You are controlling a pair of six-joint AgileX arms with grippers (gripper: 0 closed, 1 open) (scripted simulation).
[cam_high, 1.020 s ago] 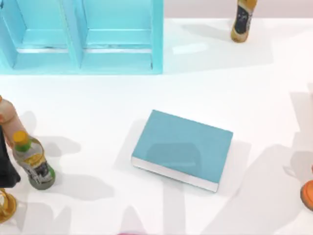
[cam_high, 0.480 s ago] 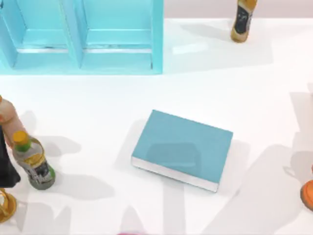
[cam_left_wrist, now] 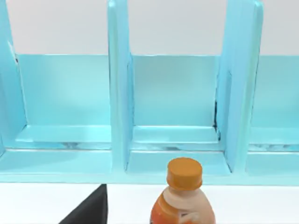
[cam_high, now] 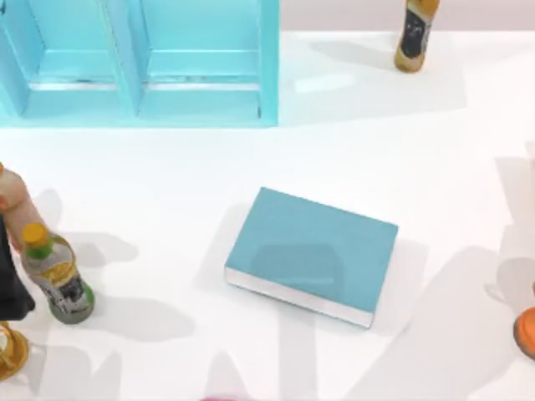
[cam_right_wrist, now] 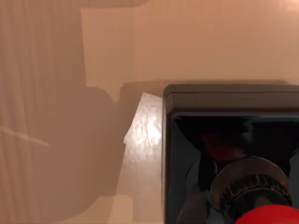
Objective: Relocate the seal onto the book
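Observation:
The book (cam_high: 311, 253) is a flat teal-blue hardcover lying slightly skewed at the middle of the table, white page edges toward the front, with nothing on its cover. The seal (cam_right_wrist: 224, 140) appears close up in the right wrist view: a black square block with a glossy top, a metal collar and a round red knob (cam_right_wrist: 271, 217) at the picture's edge. It stands upright on the table surface. No fingers appear around it.
A light-blue shelf unit (cam_high: 142, 63) spans the back left. A green-labelled bottle (cam_high: 57, 276) and a peach bottle (cam_high: 10, 200) stand at the left edge, another bottle (cam_high: 415, 33) at the back, an orange object (cam_high: 527, 332) at the right edge.

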